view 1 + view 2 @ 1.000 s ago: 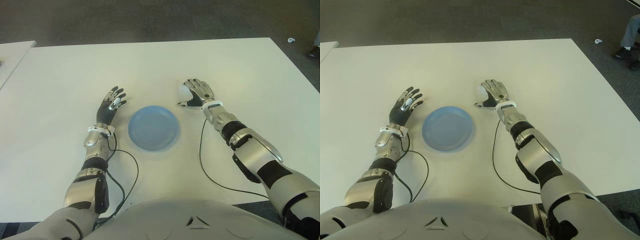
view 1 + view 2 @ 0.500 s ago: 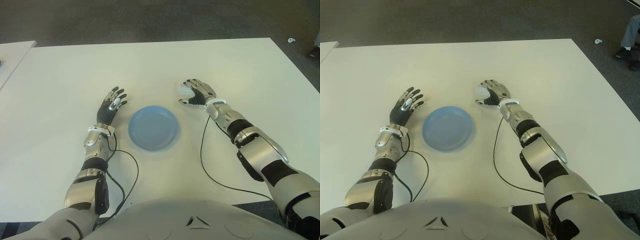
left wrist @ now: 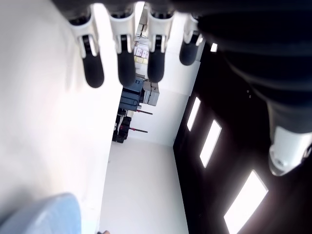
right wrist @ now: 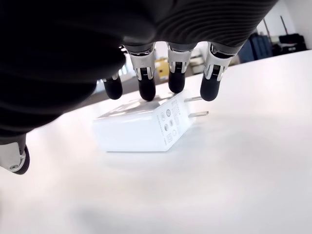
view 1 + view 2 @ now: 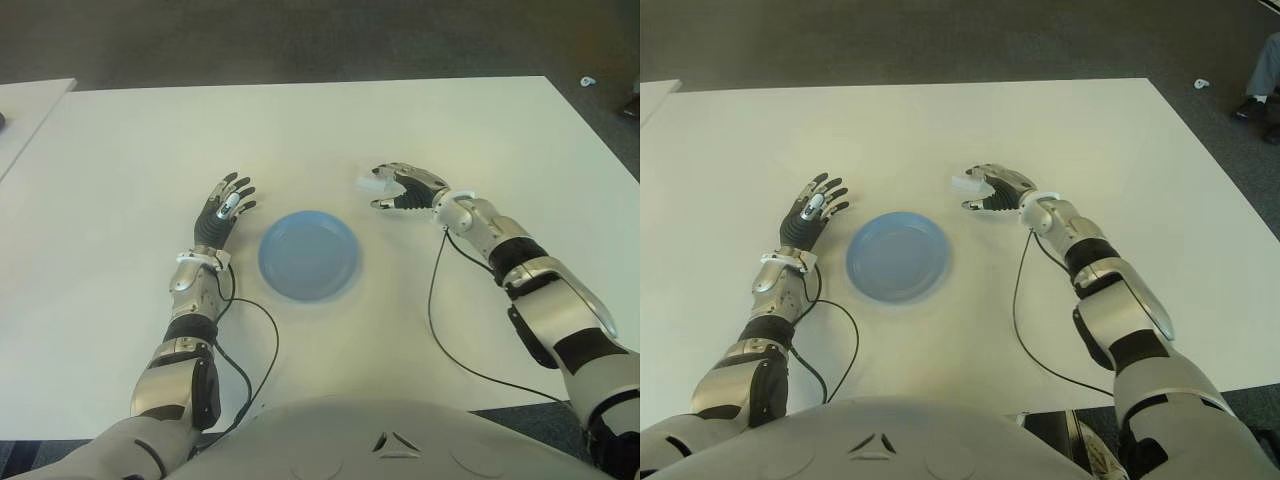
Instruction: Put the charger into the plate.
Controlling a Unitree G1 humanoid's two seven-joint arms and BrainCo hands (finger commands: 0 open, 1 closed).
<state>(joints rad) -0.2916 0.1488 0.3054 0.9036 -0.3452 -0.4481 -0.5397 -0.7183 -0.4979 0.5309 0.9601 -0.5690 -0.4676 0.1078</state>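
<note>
The white charger [image 4: 141,129] lies flat on the white table [image 5: 450,130], its two prongs showing, a short way to the right of the empty blue plate [image 5: 308,255] and farther back. My right hand [image 5: 386,190] hovers over the charger [image 5: 371,183]. Its fingertips [image 4: 146,90] reach the charger's top far edge, while the thumb stays off to one side, so nothing is gripped. My left hand [image 5: 226,204] shows on the table left of the plate, fingers spread and holding nothing.
Black cables [image 5: 432,320] trail from both wrists across the near part of the table. A second table's corner [image 5: 25,100] shows at the far left. On the floor past the right edge there is a person's foot [image 5: 1258,98].
My right forearm has swung out to the right, and the hand has turned so its fingers now point left over the charger. The charger, the plate and the left hand have stayed put.
</note>
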